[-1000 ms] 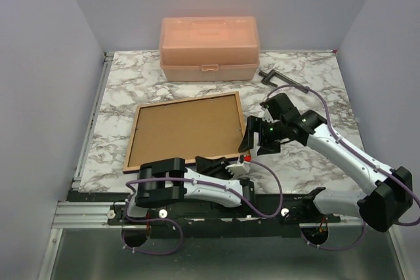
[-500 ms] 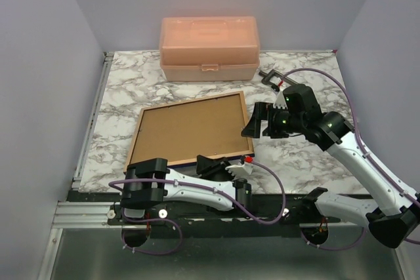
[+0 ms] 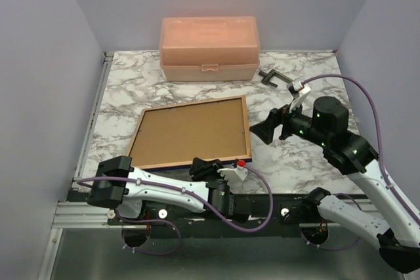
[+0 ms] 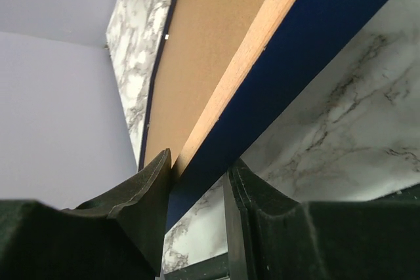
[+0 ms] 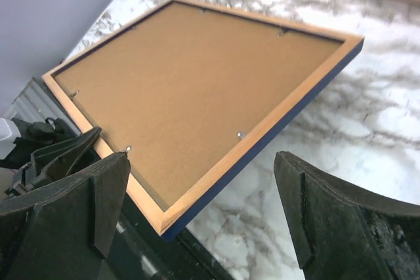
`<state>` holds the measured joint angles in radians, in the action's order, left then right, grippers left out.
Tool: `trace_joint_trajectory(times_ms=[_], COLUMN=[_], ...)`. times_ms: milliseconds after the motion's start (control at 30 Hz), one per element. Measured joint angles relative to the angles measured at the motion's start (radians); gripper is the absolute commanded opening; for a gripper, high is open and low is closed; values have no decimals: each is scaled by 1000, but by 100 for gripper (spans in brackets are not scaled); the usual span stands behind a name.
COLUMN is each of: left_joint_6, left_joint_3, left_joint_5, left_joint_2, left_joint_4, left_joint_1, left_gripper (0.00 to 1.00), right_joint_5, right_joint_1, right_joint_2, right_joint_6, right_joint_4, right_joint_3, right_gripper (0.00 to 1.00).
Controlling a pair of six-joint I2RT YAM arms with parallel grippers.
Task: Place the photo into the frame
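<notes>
Top view: frame [image 3: 247,128] sits mid-picture on marble table [image 3: 308,162], tan back up, brown backing board [image 3: 189,130] filling it, navy front facing down

Left gripper [image 3: 205,163] at lower centre is clamped on the frame's near edge close to its middle. In the left wrist view one finger [image 4: 141,188] is against the tan back and the other is on the navy face, and that edge is held up off the marble

Right gripper [image 3: 257,129] is just right of the frame's right edge with its jaws spread wide apart, gripping nothing and not touching the frame

Peach box [image 3: 209,49] at top centre, well apart from the frame. Black clamp [image 3: 272,77] at upper right, near the box's right end
</notes>
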<state>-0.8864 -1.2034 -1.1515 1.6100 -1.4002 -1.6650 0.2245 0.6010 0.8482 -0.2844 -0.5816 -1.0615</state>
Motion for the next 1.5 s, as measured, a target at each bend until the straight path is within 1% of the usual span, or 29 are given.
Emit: trace_joint_trajectory(times_ms=[200,367,500,567,700,833,1067,1233,1367,1500], left_joint_6=[194,310,364,377,398,411,434,438,437,437], left_joint_3=[95,151,166,167,169,169,169,168,164,146], left_joint_5=[100,182,218,227,242,250,256,256,256,255], left_joint_2=[-95,-167,-241,-274,-342,-374,-397,-397,-397,-397], left_joint_4=[198,314,354,369,389,395,401,400,394,378], left_joint_1=[-2,-2,-2,-2,-2,-2,-2,-2,-2,1], left_gripper=[0,0,0,0,0,0,0,0,0,0], right_joint_5=[7,112,203,247,335,417,571,668,737,774], right_joint_1=[0,0,0,0,0,0,0,0,0,0], right_joint_2=[-103,-161,-226,-267,-355,-411,-404,-315,-274,-289], right_joint_6=[115,241,338,396,510,614,853,1041,1104,1124], right_joint_4=[93,135,160,169,199,247,251,172,138,138], right_joint_3=[61,117,181,212,275,327,362,362,372,403], right_gripper=[99,98,98,100,100,100,100,100,100,99])
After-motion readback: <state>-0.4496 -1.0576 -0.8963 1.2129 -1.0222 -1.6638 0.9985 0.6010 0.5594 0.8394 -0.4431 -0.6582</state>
